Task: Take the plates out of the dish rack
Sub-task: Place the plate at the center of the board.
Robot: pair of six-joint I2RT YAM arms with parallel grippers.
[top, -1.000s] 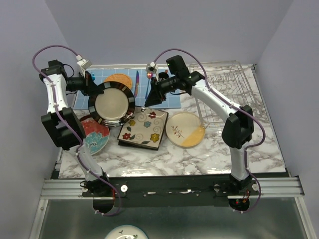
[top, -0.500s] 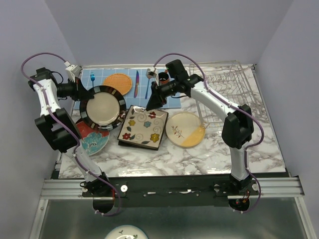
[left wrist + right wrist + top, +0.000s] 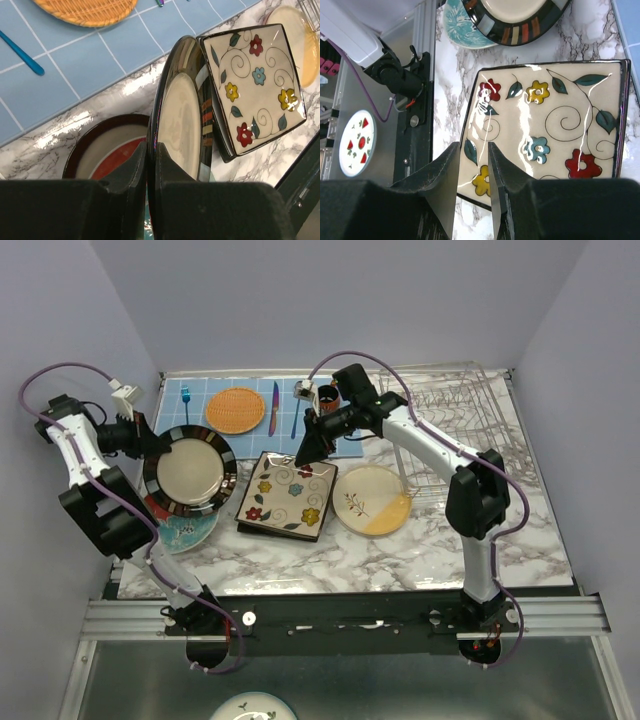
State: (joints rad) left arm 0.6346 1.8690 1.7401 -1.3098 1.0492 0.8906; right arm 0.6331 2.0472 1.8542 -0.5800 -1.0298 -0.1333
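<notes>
One stripe-rimmed plate was gripped at its rim by left tool | right tool stood narrowly parted, empty, above flowered plate | dish rack showed only from above, arm hiding part

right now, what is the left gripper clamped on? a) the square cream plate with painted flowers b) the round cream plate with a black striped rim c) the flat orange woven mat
b: the left gripper pinches the edge of the round black-rimmed plate, as its wrist view shows.
</notes>
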